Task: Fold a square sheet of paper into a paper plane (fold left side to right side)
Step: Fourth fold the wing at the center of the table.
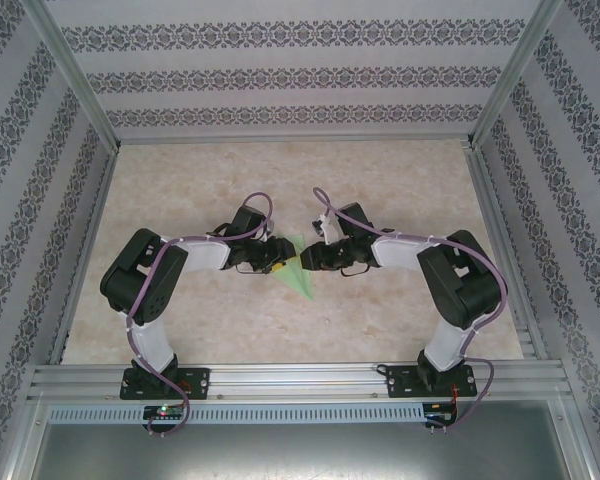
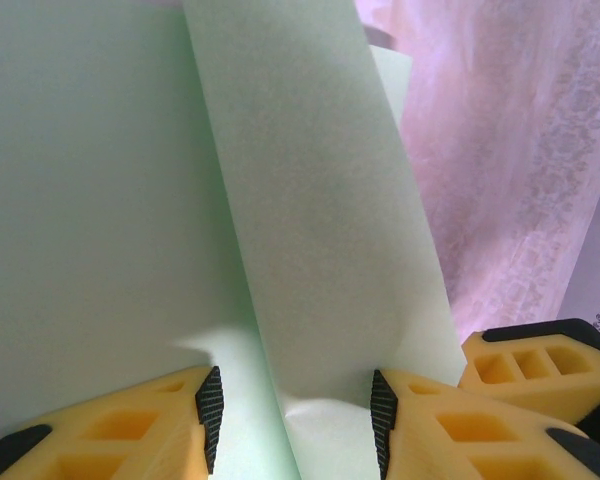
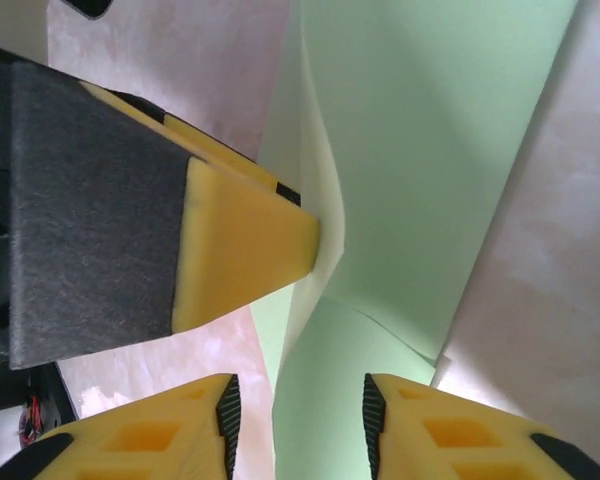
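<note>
Paper was mostly folded, final creases apparently outstanding; left fingers and right fingers stood apart astride it

Nothing legible appears in any view. The thin, light green folded paper sheet, which takes up most of the left wrist frame and about a third of the right, is plain on every face that shows. The pale walls with dark patterned stripes, along the top and sides of the overhead frame, carry floral ornament rather than letters. The small dark circuit boards by the arm bases at the bottom edge are too small to read.
</note>
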`<state>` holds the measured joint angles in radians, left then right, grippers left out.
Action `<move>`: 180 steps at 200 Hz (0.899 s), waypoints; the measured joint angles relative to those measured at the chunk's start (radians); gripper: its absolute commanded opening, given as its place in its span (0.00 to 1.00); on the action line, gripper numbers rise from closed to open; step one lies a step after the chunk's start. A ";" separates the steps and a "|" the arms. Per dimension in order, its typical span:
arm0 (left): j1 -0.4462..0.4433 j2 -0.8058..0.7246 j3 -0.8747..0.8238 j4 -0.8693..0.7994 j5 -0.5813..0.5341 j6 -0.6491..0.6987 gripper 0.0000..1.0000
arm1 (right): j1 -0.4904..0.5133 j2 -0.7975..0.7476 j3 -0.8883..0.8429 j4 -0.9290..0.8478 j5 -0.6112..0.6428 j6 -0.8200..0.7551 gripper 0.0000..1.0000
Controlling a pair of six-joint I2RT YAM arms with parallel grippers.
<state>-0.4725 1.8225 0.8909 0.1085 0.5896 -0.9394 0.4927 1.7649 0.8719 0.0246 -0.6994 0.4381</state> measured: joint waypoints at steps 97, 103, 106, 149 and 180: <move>0.000 0.000 0.000 0.000 0.000 0.000 0.47 | 0.000 0.044 0.010 0.039 -0.039 0.035 0.04; 0.000 0.000 0.000 0.000 0.000 0.000 0.47 | 0.000 0.045 0.010 0.039 -0.039 0.035 0.04; 0.000 0.000 0.000 0.000 0.000 0.000 0.47 | 0.000 0.045 0.011 0.038 -0.038 0.034 0.03; 0.000 0.000 0.000 0.000 0.000 0.000 0.47 | -0.018 0.049 0.018 0.010 -0.019 0.018 0.03; 0.000 0.000 0.000 0.000 0.000 0.000 0.47 | -0.020 0.064 0.034 -0.018 0.003 -0.003 0.03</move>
<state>-0.4725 1.8225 0.8909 0.1085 0.5900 -0.9390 0.4728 1.8294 0.9062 0.0071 -0.6960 0.4351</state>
